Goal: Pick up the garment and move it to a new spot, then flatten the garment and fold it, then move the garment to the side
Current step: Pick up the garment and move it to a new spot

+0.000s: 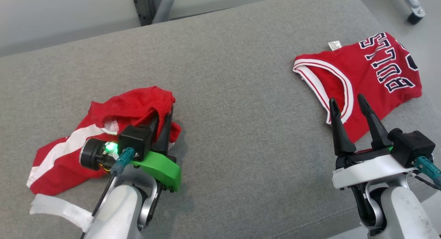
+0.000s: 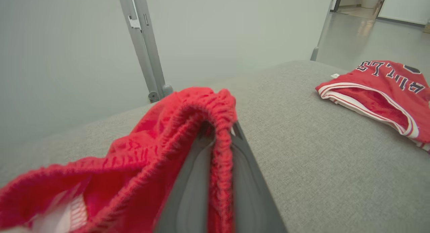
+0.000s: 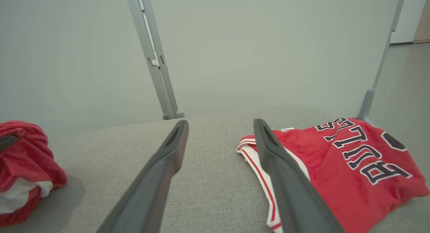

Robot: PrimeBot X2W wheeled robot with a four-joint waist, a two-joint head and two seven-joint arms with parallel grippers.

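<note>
Red shorts with a white side stripe lie crumpled on the left of the grey cushion. My left gripper is shut on their elastic waistband, and that edge is lifted off the cushion. In the left wrist view the gathered waistband runs between my two fingers. The shorts also sit at the left edge of the right wrist view. My right gripper hovers open and holds nothing, at the near edge of a red BULLS jersey. From the right wrist, that gripper points past the jersey.
The jersey lies folded at the cushion's far right. A pale strip lies at the lower left by my left forearm. Grey metal frame posts stand behind the cushion. The cushion's front edge runs close to my right arm.
</note>
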